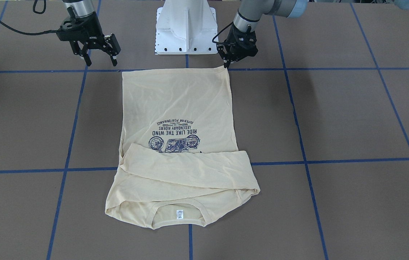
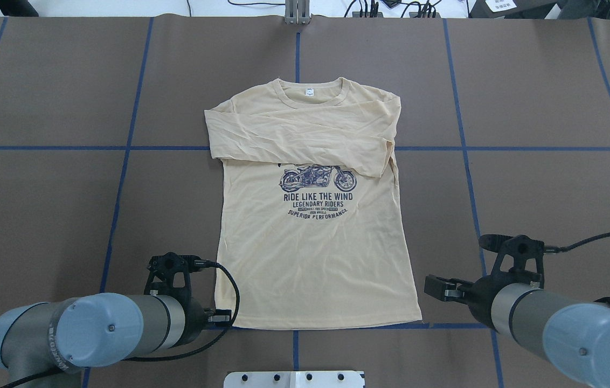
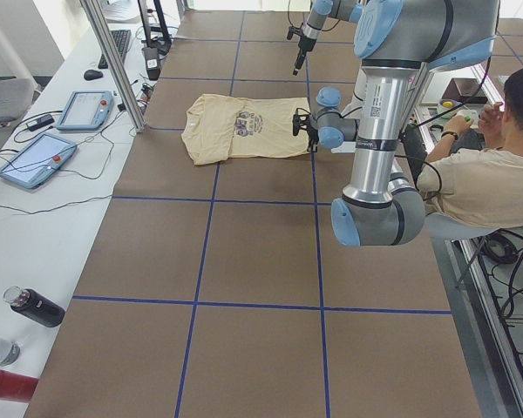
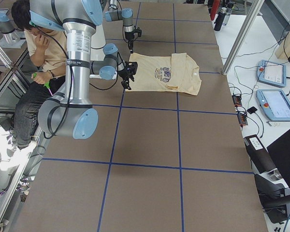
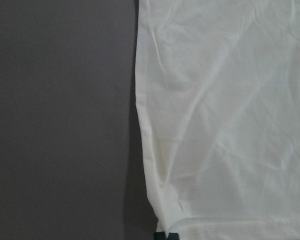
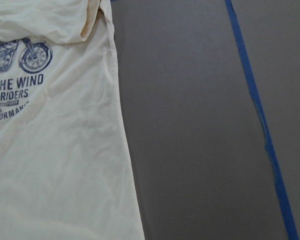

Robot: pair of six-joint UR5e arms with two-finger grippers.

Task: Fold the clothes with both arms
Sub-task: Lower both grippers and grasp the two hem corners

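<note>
The cream-yellow long-sleeved T-shirt (image 1: 175,104) lies flat, print side up, in the middle of the table. Its sleeves are folded across the chest and the white neck label (image 1: 179,213) is on the far side from the robot. My left gripper (image 1: 225,64) is down at one hem corner, its fingers close together on the cloth; the left wrist view shows that corner (image 5: 225,125) right at the dark fingertips. My right gripper (image 1: 98,60) is open and empty, hovering beside the other hem corner without touching it. The right wrist view shows the shirt's side edge (image 6: 55,150) and part of the print.
The white pedestal base (image 1: 185,29) stands just behind the hem. Blue tape lines (image 1: 316,160) cross the brown table. In the left exterior view a side bench holds tablets (image 3: 35,157) and bottles (image 3: 35,306), and a seated person (image 3: 488,178) is behind the robot.
</note>
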